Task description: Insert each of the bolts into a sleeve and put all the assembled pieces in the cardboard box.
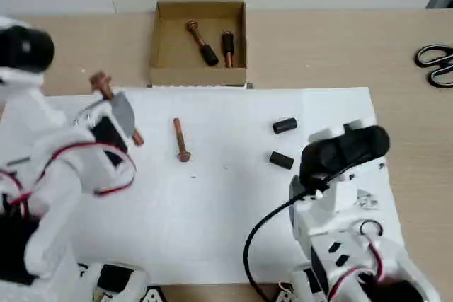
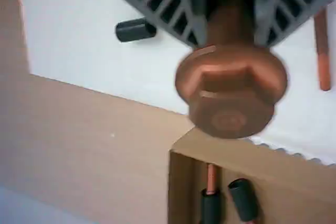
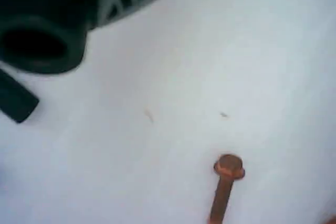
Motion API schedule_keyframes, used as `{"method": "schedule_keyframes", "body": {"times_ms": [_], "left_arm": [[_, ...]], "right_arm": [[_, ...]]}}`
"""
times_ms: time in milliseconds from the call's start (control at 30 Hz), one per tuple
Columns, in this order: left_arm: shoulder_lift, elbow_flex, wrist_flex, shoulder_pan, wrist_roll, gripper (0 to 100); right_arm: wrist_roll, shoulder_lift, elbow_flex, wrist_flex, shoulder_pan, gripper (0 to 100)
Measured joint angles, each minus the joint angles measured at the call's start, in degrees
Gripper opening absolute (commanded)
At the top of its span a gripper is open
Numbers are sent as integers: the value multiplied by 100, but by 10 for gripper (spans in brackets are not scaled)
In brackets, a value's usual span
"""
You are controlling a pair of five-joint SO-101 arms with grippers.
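Copper-coloured hex-head bolt [image 2: 231,93], gripped in the left hand [image 2: 230,9], hangs over the tabletop [image 1: 318,47] at its far left, near the brown cardboard box [image 1: 198,76]. Likely the insertion step: next it needs a black cylindrical sleeve [image 1: 284,126], well right.

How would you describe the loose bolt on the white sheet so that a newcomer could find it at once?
Find the cardboard box at the far side, then the white sheet before it. Left of the sheet's middle lies the loose bolt, head away from the box. Unlike the held bolt in the left gripper and the sleeved bolts in the box, it lies bare and alone.
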Motion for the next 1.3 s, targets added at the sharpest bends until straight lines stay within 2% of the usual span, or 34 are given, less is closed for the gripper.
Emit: {"method": "schedule_keyframes", "body": {"times_ms": [133, 433, 633, 900, 1000, 1300], "left_arm": [[-932, 1099, -325, -18, -26, 6], [-3297, 4053, -1925, -18, 53, 6], [-4721, 5424, -2673, -18, 79, 6], [-6057, 6567, -2998, -18, 79, 6], [-6163, 6778, -3095, 9, 132, 6], [-6180, 6998, -3209, 1178, 659, 6]], "right_arm": [[0, -299, 712, -378, -237, 3], [0, -835, 1820, -1099, -1292, 3], [0, -1125, 2514, -1662, -1952, 3], [0, -1477, 3376, -2681, -2919, 3], [0, -1565, 3631, -3015, -3165, 3], [0, -1785, 4149, -3798, -3763, 3]]}}
